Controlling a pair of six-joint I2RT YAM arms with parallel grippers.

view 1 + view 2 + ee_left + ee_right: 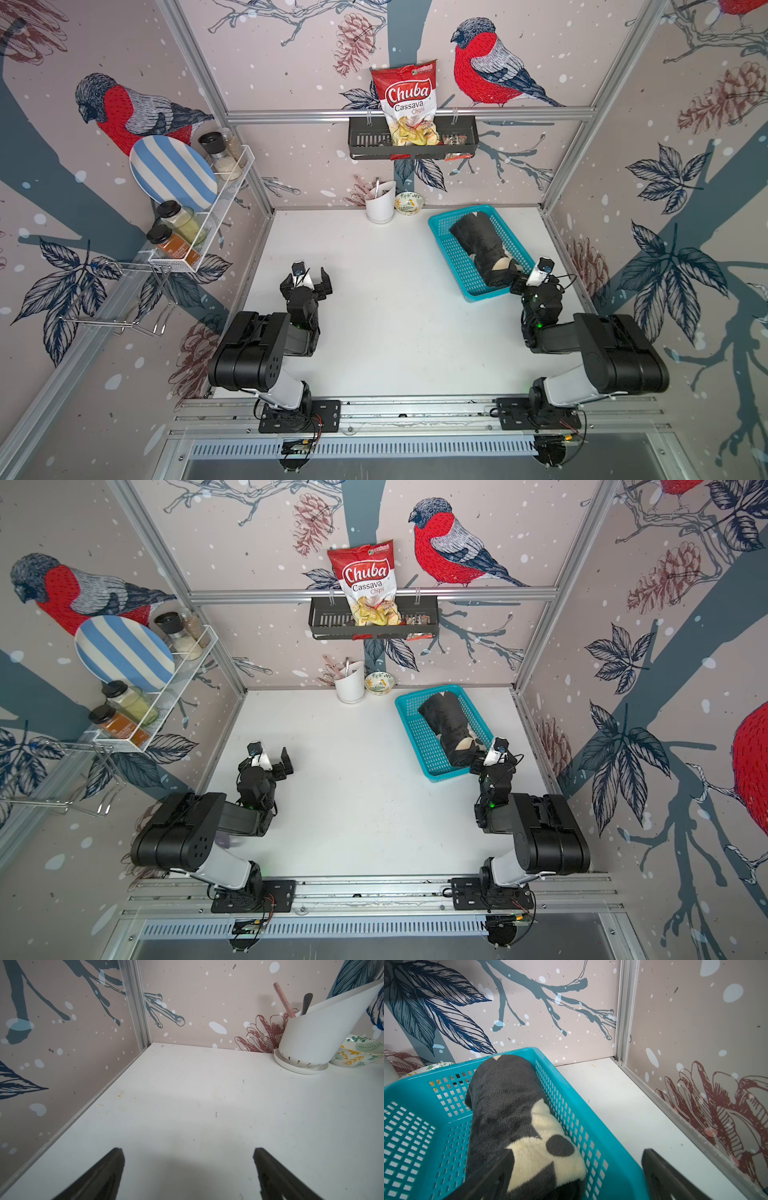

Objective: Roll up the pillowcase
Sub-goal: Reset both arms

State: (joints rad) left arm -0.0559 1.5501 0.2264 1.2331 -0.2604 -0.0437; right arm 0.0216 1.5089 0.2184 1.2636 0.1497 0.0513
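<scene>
White counter carries a teal basket. The rolled pillowcase lies inside it, just ahead of the right claw, whose jaws are apart. The left claw is also spread, over bare counter. Best to lift straight clear, without snagging the plush.

You see the pillowcase, black plush with cream motifs, in the teal perforated basket just ahead of your black right end effector; the table is white.
</scene>
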